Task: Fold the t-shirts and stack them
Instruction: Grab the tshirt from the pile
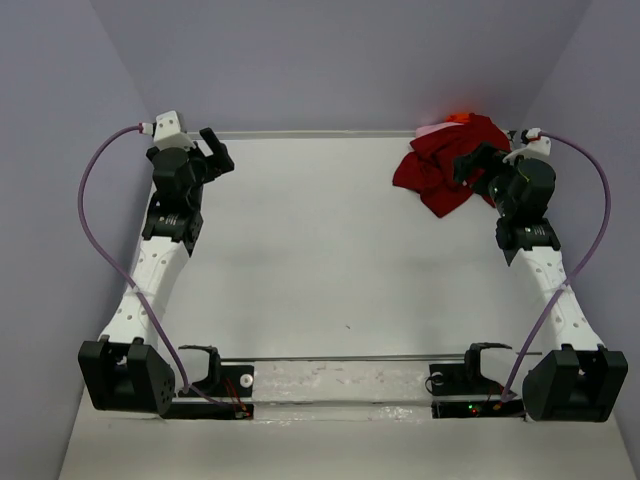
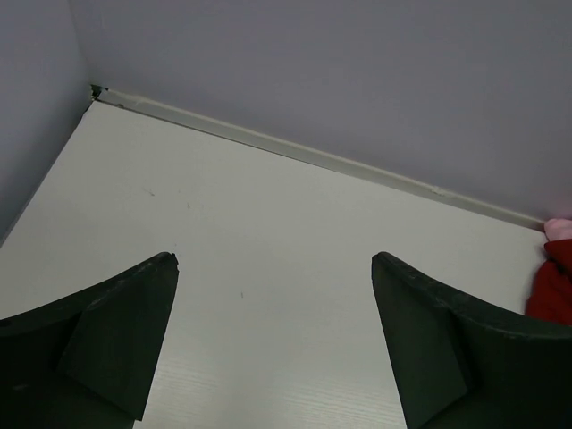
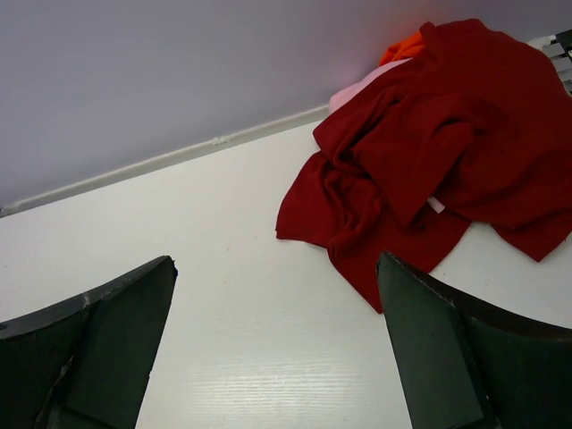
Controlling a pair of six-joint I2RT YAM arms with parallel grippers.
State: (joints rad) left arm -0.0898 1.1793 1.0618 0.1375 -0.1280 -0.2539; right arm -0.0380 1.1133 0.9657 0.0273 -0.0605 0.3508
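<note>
The dark red t-shirt lies crumpled over the pink t-shirt and orange t-shirt at the far right corner of the table. The left tool and right tool gape wide, empty. A deep pinch could snag two layers together. The right wrist view shows the overlaps best.

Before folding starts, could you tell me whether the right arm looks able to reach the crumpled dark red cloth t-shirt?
Probably yes: the right gripper hangs open close by the dark red t-shirt, and nothing lies between them.
</note>
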